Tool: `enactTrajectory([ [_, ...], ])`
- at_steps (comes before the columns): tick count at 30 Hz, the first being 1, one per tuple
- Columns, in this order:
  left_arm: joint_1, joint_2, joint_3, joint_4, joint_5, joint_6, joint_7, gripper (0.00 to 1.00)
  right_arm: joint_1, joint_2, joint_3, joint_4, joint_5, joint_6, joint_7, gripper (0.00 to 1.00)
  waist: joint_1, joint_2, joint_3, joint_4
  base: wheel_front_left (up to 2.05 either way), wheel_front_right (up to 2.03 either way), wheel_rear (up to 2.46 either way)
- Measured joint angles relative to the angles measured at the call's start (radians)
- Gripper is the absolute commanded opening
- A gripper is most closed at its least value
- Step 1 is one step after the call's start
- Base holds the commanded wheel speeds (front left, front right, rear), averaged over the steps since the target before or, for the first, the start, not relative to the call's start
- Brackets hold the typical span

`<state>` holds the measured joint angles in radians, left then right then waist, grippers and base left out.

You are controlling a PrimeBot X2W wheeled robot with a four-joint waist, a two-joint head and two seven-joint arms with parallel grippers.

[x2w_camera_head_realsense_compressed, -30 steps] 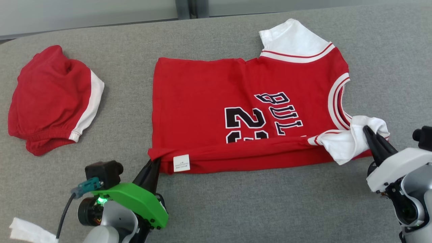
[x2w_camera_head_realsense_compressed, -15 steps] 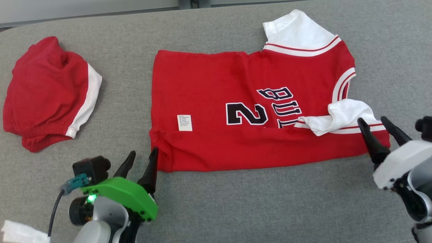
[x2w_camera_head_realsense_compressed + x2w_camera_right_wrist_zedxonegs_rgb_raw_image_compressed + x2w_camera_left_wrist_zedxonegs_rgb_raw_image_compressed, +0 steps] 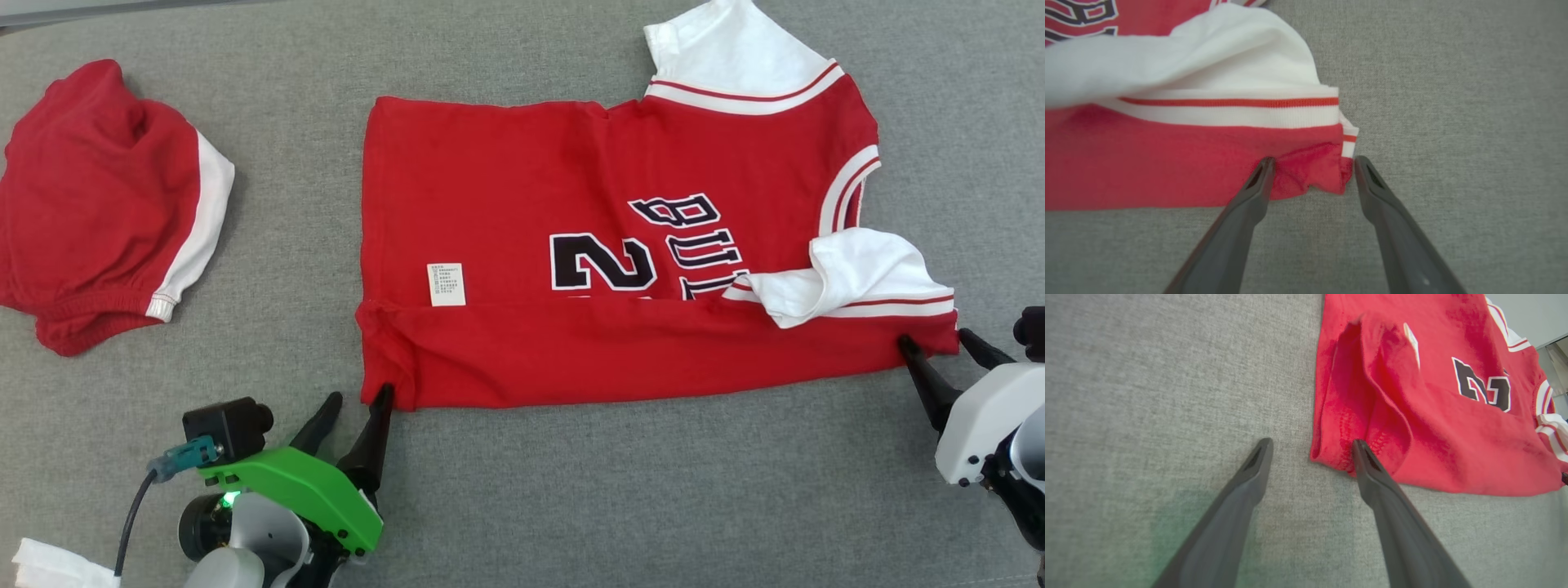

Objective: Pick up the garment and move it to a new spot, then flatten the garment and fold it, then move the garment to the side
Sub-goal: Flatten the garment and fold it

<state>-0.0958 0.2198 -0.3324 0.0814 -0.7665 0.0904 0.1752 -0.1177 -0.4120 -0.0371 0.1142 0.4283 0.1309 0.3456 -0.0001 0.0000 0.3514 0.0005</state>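
Red jersey (image 3: 506,180) lies flat on grey cloth surface (image 3: 612,490). Your left gripper (image 3: 359,396) gapes at its hem corner; your right gripper (image 3: 936,339) gapes around the shoulder corner just ahead. Both released.

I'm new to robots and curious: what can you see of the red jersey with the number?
The red jersey lies flat on the grey cloth surface, apparently soft knit, with white sleeves, striped trim, black white-edged lettering and a small white label. Its near edge is folded up over the front as a strip, hiding part of the print; the near sleeve lies crumpled on it. The left gripper and right gripper, both open, sit at its two near corners.
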Motion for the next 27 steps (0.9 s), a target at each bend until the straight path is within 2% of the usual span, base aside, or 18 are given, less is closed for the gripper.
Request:
enactTrajectory([
  [4, -0.032, -0.007, -0.018, 0.038, -0.019, -0.031, 0.017, 1.00, -0.016, -0.005, 0.011, 0.022, 0.012, 0.000, 0.014, 1.00, 0.0000, 0.0000, 0.009, 0.008, 0.00, 0.00, 0.00],
  [5, -0.039, -0.009, -0.020, 0.047, -0.026, -0.038, 0.018, 0.48, -0.019, -0.006, 0.014, 0.026, 0.019, 0.000, 0.016, 1.00, 0.0000, 0.0000, 0.010, 0.009, 0.00, 0.00, 0.00],
  [6, -0.045, -0.011, -0.023, 0.054, -0.032, -0.048, 0.022, 0.31, -0.022, -0.007, 0.017, 0.030, 0.028, 0.000, 0.020, 1.00, 0.0000, 0.0000, 0.010, 0.009, 0.00, 0.00, 0.00],
  [7, -0.049, -0.012, -0.026, 0.058, -0.035, -0.057, 0.026, 0.00, -0.026, -0.008, 0.019, 0.033, 0.031, 0.000, 0.020, 1.00, 0.0000, 0.0000, 0.011, 0.008, 0.00, 0.00, 0.00],
  [14, -0.052, -0.021, -0.043, 0.065, -0.076, -0.102, 0.053, 0.00, -0.037, -0.022, 0.034, 0.051, 0.057, 0.000, 0.019, 1.00, 0.0000, 0.0000, 0.004, 0.001, 0.00, 0.00, 0.00],
  [16, -0.049, -0.021, -0.044, 0.063, -0.087, -0.108, 0.061, 0.00, -0.039, -0.022, 0.038, 0.055, 0.070, 0.000, 0.018, 0.90, 0.0000, 0.0000, 0.003, 0.001, 0.00, 0.00, 0.00],
  [17, -0.049, -0.021, -0.044, 0.064, -0.087, -0.109, 0.061, 0.00, -0.041, -0.023, 0.043, 0.059, 0.071, 0.000, 0.014, 0.74, 0.0000, 0.0000, 0.002, 0.001, 0.00, 0.00, 0.00],
  [18, -0.049, -0.021, -0.044, 0.065, -0.087, -0.109, 0.061, 0.00, -0.041, -0.023, 0.050, 0.060, 0.075, 0.000, 0.015, 0.47, 0.0000, 0.0000, 0.001, 0.002, 0.00, 0.00, 0.00],
  [19, -0.049, -0.021, -0.044, 0.066, -0.087, -0.109, 0.061, 0.00, -0.042, -0.022, 0.053, 0.060, 0.088, 0.000, 0.013, 0.09, 0.0000, 0.0000, 0.000, 0.002, 0.00, 0.00, 0.00],
  [20, -0.049, -0.021, -0.045, 0.068, -0.088, -0.110, 0.060, 0.00, -0.043, -0.021, 0.053, 0.063, 0.098, 0.000, 0.008, 0.00, 0.0000, 0.0000, -0.001, 0.002, 0.00, 0.00, 0.00],
  [24, -0.044, -0.006, -0.037, 0.056, -0.098, -0.116, 0.067, 0.00, -0.048, -0.034, 0.077, 0.066, 0.134, 0.000, 0.016, 0.00, 0.0000, 0.0000, -0.012, 0.001, 0.00, 0.00, 0.00],
  [27, -0.006, 0.034, -0.022, -0.003, -0.116, -0.117, 0.092, 0.00, -0.043, -0.074, 0.067, 0.052, 0.173, 0.000, 0.033, 0.00, 0.0001, 0.0000, -0.029, 0.000, 0.00, 0.00, 0.00],
])
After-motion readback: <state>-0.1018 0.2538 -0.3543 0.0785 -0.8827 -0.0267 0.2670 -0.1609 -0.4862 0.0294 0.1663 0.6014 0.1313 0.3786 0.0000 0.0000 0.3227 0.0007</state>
